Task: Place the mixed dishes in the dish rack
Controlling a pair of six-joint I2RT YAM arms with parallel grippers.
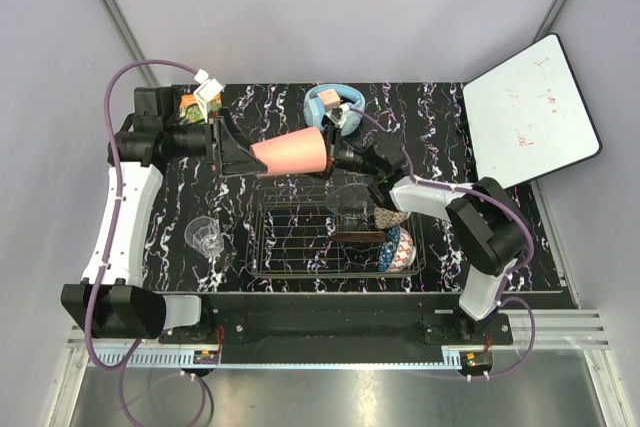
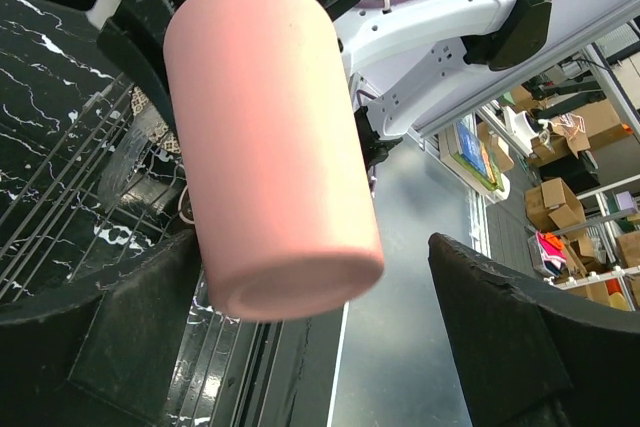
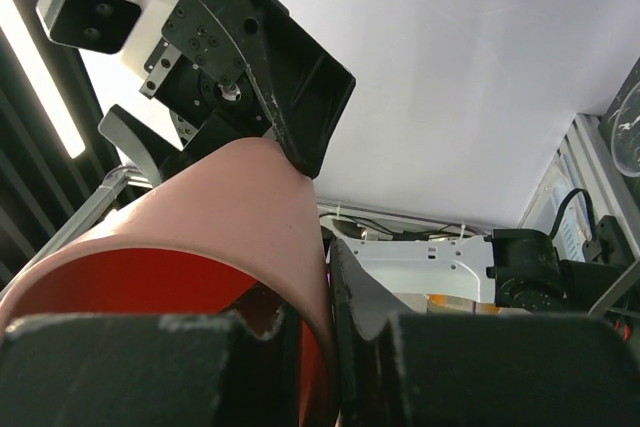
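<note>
On the black marbled table (image 1: 440, 117), the near wire rack (image 1: 290, 247) holds two bowls (image 1: 397, 245) at its right end. Above its far edge the pink cup (image 1: 292, 154) hangs sideways, its rim pinched by the right gripper (image 1: 335, 155). The left gripper (image 1: 240, 150) gapes wide around the cup's base. The next move is probably to hand the cup over to the left gripper.

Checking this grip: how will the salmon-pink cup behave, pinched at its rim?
The salmon-pink cup looks rigid; the rim pinch by the right gripper likely won't deform it. Held sideways by one wall, it may pivot or slip. Laid down, it could roll.
</note>
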